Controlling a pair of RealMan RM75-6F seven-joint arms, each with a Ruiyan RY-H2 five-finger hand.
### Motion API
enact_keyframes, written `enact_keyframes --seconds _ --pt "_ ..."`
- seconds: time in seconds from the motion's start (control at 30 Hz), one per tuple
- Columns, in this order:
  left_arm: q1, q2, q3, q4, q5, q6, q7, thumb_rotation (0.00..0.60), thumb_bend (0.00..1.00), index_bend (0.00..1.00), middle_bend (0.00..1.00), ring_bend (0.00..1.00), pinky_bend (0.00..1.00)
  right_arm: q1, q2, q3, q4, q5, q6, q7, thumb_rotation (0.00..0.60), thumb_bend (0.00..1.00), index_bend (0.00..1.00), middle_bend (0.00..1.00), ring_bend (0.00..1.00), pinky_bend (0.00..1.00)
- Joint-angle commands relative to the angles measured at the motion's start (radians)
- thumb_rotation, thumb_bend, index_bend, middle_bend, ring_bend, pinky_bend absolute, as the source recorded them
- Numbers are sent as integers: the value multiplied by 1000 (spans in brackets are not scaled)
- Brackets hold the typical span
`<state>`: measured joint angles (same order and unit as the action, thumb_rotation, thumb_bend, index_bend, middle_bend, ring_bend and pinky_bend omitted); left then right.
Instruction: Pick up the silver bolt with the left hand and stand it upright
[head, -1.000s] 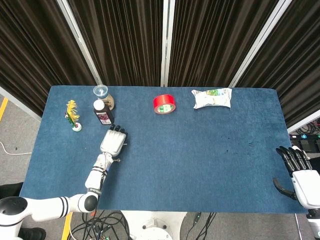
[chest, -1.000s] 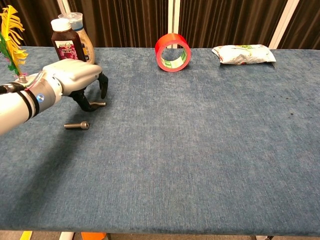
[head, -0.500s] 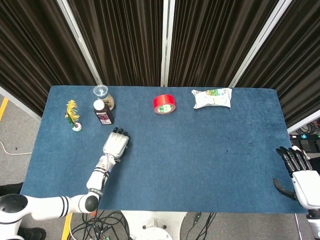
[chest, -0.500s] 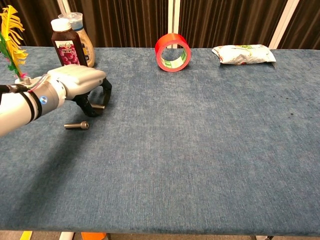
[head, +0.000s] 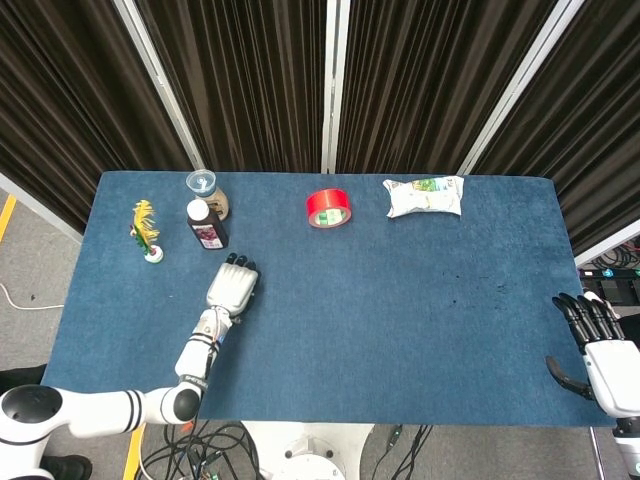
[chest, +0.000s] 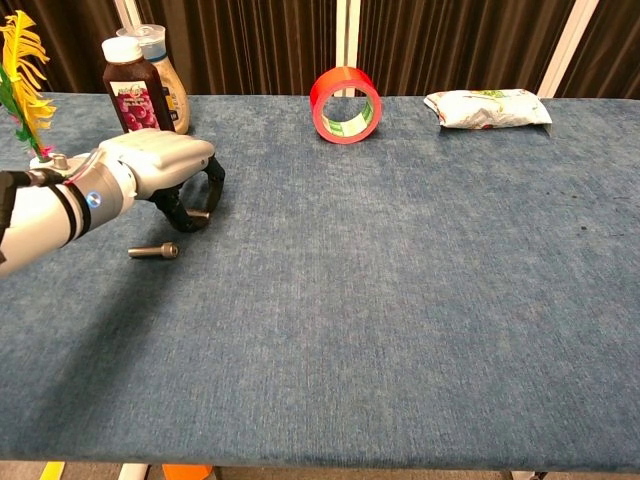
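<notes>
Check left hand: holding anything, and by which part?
Cannot tell for sure. The left hand is curled over a silver bolt, fingertips around its end, but a closed pinch isn't visible. A second bolt lies untouched. Right hand holds nothing.

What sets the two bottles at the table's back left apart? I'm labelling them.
The dark bottle holds dark brown sauce under a white cap, with a pink-red label; the tan bottle holds a light brownish sauce under a clear cap. The dark bottle stands in front, partly hiding the tan bottle behind it. Both stand upright, close together; contact can't be told.
</notes>
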<state>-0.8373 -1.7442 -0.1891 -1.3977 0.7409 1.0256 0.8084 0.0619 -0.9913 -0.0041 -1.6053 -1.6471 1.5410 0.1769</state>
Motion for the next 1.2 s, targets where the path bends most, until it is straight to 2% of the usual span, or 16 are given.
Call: enact_keyframes --seconds 0.03,0.2,0.43,0.6,1.2 --pt "1 -7 0 7 6 5 -16 600 372 535 279 169 152 -1 0 0 -1 0 1 0 600 259 46 80 0 0" --pt "7 -7 -5 8 37 14 -65 600 402 549 279 133 151 -2 1 0 1 1 2 2 600 258 46 84 0 0" --pt "20 32 -26 -48 70 7 -151 600 398 549 279 131 151 -2 -1 0 2 -2 3 4 600 258 46 85 0 0" --pt "34 36 -44 -61 108 0 -252 600 396 549 279 131 151 -4 0 0 3 -2 5 6 600 258 47 85 0 0" --pt "62 -12 -57 24 233 -14 -500 600 391 541 279 131 151 -4 -1 1 7 1 1 11 600 258 46 85 0 0"
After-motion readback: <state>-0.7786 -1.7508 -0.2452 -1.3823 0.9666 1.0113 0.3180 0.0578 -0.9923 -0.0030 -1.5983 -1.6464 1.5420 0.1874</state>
